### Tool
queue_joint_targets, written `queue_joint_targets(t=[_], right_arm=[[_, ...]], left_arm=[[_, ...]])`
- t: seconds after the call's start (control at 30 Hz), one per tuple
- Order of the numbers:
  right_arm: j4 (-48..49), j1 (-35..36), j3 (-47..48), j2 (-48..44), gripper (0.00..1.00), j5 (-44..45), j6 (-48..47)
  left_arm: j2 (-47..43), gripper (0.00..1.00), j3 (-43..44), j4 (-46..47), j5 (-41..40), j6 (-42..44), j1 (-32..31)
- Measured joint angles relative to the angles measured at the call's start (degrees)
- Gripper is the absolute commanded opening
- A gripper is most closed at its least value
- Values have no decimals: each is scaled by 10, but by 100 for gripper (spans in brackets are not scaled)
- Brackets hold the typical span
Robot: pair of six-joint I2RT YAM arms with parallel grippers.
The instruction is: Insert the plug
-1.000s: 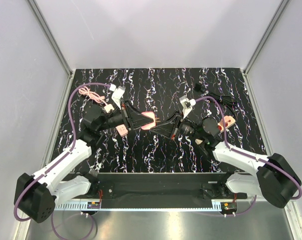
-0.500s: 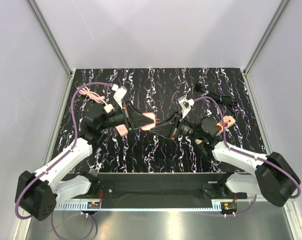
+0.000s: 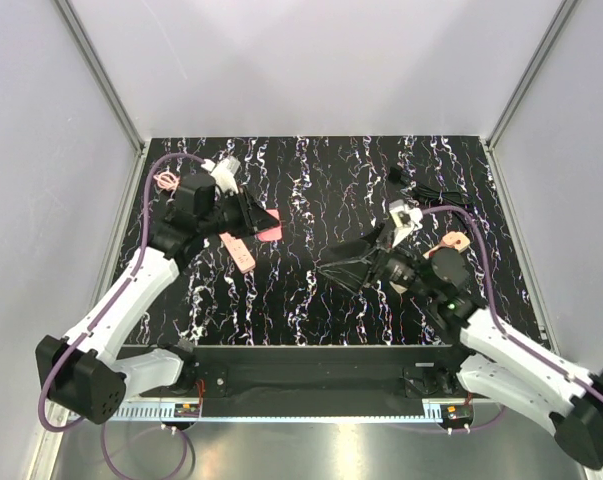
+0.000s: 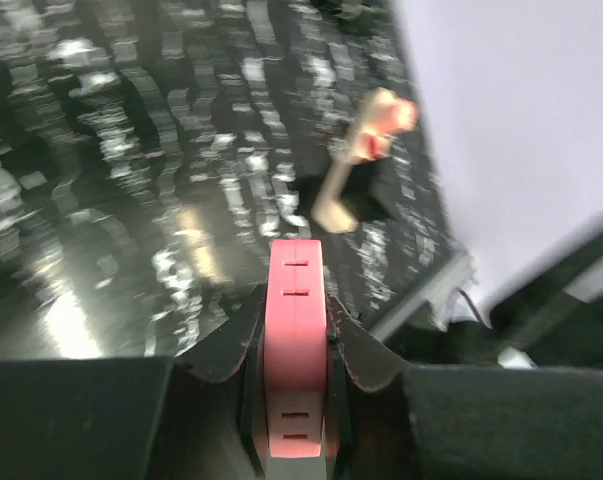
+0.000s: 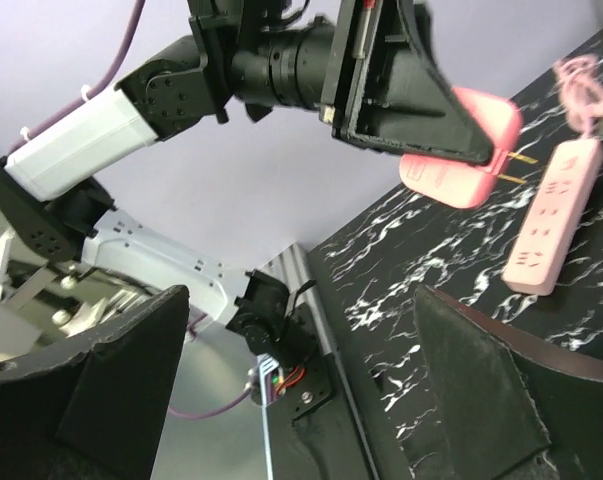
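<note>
The broad middle of the counter (image 3: pixel 306 185), from the top of the frame down between the arms, lies bare and passable. At left the left claw (image 3: pixel 259 220), gripping the plug (image 3: pixel 271 228), hangs near a pink power strip (image 3: pixel 239 252). The right claw (image 3: pixel 329 272) juts into the centre, and a black cable (image 3: pixel 436 195) lies at upper right.

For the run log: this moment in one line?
left claw: shut on plug | right claw: open | plug: not in power strip

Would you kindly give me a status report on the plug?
Left gripper shut on the plug, held aloft. Right gripper open, empty. Power strip unobstructed, plug not inserted.
</note>
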Motion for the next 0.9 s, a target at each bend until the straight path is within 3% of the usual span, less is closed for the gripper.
queue_joint_targets(t=[0.2, 0.37, 0.67, 0.73, 0.77, 0.8, 0.83, 0.9], right_arm=[[-142, 0, 4, -110, 100, 81, -40], [-187, 0, 4, -135, 100, 121, -55], [-210, 0, 4, -120, 100, 139, -61], [-214, 0, 4, -120, 100, 140, -61], [-214, 0, 4, -120, 100, 142, -61], [-215, 0, 4, -120, 100, 144, -61], [-215, 0, 4, -120, 100, 148, -61], [-215, 0, 4, -121, 100, 150, -62]], left_arm=[[-16, 0, 41, -77, -97, -3, 10], [-57, 0, 58, -91, -126, -11, 12], [-39, 0, 60, -70, 13, 66, 13], [-25, 7, 60, -71, 32, 81, 13], [-18, 16, 60, -72, 34, 86, 13], [-11, 12, 60, -74, 33, 90, 13], [-3, 0, 60, -79, 31, 91, 14], [14, 0, 61, -91, 21, 90, 17]])
